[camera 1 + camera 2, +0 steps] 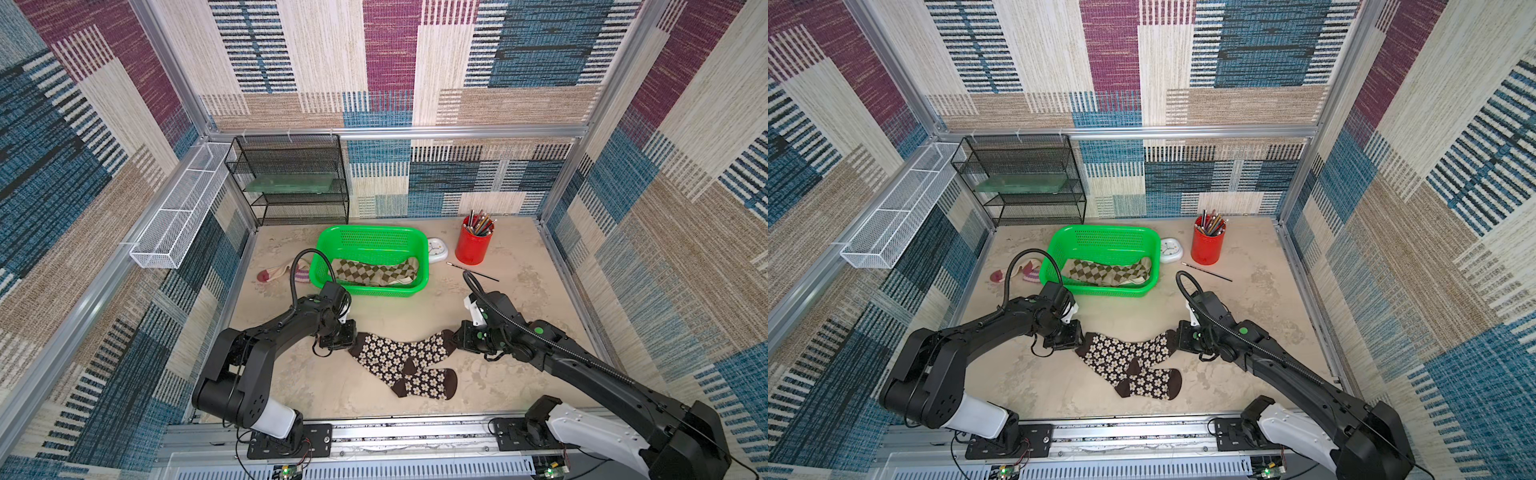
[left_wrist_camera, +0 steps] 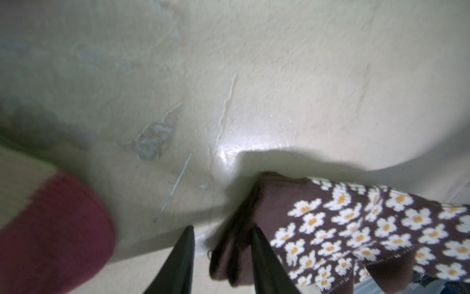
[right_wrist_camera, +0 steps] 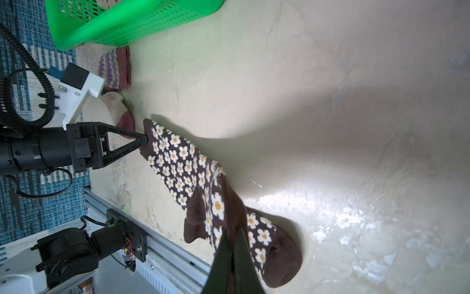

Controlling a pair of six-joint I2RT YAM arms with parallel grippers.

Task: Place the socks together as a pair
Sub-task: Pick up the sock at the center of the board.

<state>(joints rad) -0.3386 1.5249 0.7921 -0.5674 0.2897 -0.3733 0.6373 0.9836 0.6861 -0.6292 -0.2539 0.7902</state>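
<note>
Behind the green basket (image 1: 374, 239)'s corner, a white clock (image 1: 437, 249) is half hidden and too small to read. Beside the basket, a cable (image 1: 292, 274) crosses the striped sock (image 1: 301, 275). In the left wrist view, the left gripper (image 2: 221, 227) is part open at the daisy sock's cuff, and a maroon toe (image 2: 50, 229) runs off-frame.

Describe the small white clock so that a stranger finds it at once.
Find the green basket at the back of the table. Between it and the red pencil cup sits the white clock, the only white, round-faced thing there.
</note>
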